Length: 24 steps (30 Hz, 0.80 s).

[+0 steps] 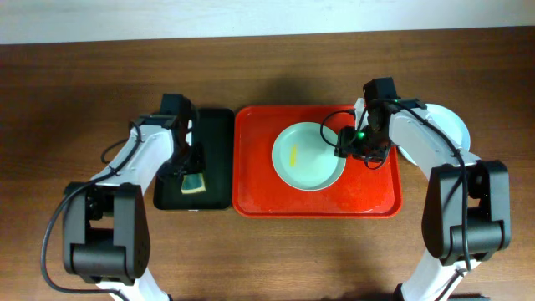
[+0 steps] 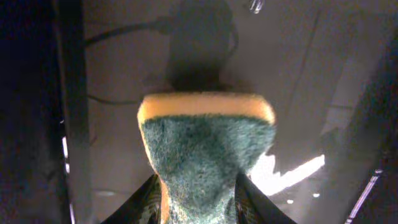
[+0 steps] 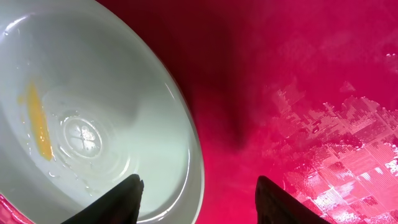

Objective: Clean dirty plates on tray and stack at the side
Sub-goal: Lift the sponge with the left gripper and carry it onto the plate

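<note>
On the left, a narrow black tray (image 1: 216, 159) lies on the wooden table (image 1: 84, 84). Above it, the left gripper (image 1: 191, 170) is clamped on a yellow sponge (image 2: 205, 155), its green scouring face towards the wrist camera. Just beside the black tray lies the red tray (image 1: 251, 196), which carries one mint-blue plate (image 1: 308, 156) with a yellow smear (image 3: 37, 124) left of its centre. The right gripper (image 1: 347, 148) is at this plate's right rim. Its jaws are wide and straddle the edge, one finger (image 3: 118, 202) over the plate's inside and the other over the wet tray floor. Farther right, off the tray, a pale plate (image 1: 454, 125) rests on the table, partly hidden by the right arm.
</note>
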Tool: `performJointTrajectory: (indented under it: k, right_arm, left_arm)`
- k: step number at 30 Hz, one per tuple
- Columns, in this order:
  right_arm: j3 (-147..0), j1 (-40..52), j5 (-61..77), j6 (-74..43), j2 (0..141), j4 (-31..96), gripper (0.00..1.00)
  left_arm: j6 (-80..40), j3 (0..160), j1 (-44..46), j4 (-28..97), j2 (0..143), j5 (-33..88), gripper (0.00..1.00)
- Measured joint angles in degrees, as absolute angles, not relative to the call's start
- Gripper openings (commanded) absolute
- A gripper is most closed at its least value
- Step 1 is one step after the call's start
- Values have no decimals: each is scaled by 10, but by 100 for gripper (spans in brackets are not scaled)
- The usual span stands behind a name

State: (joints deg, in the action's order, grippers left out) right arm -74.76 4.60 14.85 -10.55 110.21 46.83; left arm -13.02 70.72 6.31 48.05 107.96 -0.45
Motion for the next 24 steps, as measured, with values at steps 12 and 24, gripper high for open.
performJointTrajectory:
  k: [12, 24]
  right_arm:
    - [-748, 46, 148, -105, 1102, 469, 58]
    - [-742, 55, 151, -106, 1102, 463, 50]
  left_arm:
    - [-129, 684, 63, 458, 1080, 5, 0]
    - [-120, 737, 63, 527, 1029, 15, 0]
